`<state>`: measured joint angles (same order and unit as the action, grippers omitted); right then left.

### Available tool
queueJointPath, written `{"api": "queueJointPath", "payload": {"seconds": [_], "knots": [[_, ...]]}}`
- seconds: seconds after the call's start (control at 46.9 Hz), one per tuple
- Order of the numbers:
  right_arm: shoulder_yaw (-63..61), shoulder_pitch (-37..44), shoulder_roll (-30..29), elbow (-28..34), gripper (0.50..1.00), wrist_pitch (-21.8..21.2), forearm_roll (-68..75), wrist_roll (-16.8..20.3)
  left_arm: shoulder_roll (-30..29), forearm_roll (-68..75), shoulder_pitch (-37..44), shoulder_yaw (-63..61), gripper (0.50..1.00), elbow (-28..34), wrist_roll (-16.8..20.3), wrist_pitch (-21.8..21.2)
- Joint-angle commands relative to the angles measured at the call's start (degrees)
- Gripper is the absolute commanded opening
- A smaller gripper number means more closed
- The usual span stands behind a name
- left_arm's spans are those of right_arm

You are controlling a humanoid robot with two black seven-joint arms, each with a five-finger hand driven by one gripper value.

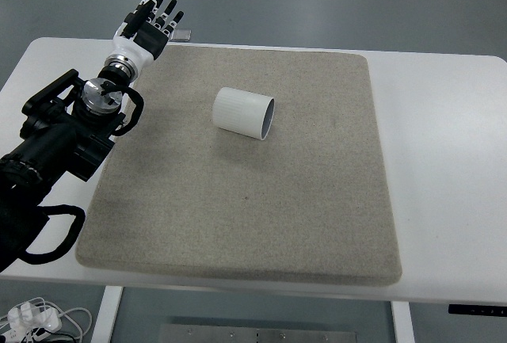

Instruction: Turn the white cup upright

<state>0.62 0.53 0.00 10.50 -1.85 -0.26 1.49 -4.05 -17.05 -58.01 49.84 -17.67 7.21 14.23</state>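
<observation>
A white ribbed cup (242, 112) lies on its side on the grey mat (245, 200), a little behind the mat's middle, its mouth facing right and toward me. My left hand (156, 12) is off the mat's far left corner, well left of the cup, fingers stretched out and holding nothing. Its black arm runs in from the lower left edge. No right arm shows.
The mat lies on a white table (444, 161) with bare margins to the right and left. A small grey object (181, 35) sits by the left hand at the table's far edge. Cables (36, 317) lie on the floor at the lower left.
</observation>
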Motion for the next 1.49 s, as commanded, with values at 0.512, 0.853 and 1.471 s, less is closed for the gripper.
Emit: {"api": "queueJointPath", "payload": {"seconds": [0.512,0.853,1.471], "knots": [[0.0,0.0,0.0,0.0,0.952,0.0,0.0,0.0,-0.3,-0.7,-0.1,0.5,0.994,0.6,0.1,0.0],[0.0,0.0,0.0,0.0,0.952,0.0,0.0,0.0,-0.3,1.8,-3.0,-2.3,0.992,0.7,2.8,0.4],[0.0,0.0,0.0,0.0,0.952,0.0,0.0,0.0,-5.8,32.7,-7.6,-11.7,0.99,-7.2,2.9,3.7]]}}
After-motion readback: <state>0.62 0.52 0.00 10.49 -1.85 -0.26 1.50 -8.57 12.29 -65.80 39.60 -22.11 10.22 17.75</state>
